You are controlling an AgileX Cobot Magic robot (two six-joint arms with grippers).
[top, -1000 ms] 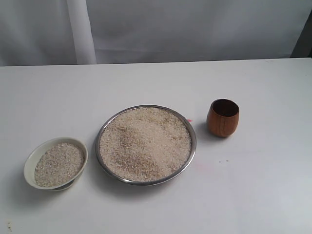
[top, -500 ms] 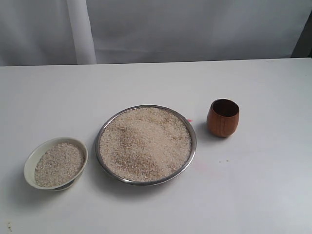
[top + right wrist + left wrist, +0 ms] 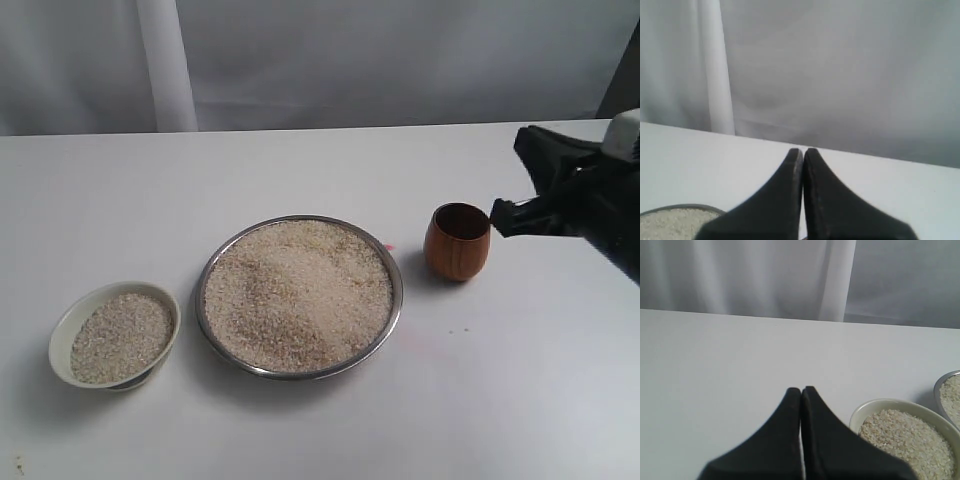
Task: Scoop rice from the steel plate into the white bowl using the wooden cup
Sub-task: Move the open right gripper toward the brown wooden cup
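Note:
The steel plate [image 3: 397, 300] sits mid-table, heaped with rice [image 3: 298, 293]. To its left stands the white bowl [image 3: 62, 335], partly filled with rice [image 3: 122, 337]; the left wrist view shows the bowl [image 3: 875, 406] and the plate's rim [image 3: 939, 385]. The wooden cup [image 3: 458, 242] stands upright and empty to the right of the plate. My right gripper [image 3: 496, 214] has come in from the right edge, its tip just right of the cup's rim, fingers shut on nothing [image 3: 802, 151]. My left gripper [image 3: 801, 390] is shut and empty, out of the exterior view.
A white table [image 3: 300, 170] carries everything, with a pale curtain [image 3: 400, 60] behind its far edge. A small pink mark [image 3: 389, 247] lies by the plate's right rim.
The right arm has entered the exterior view from the right edge and reached beside the wooden cup. Plate, bowl and cup have not moved.

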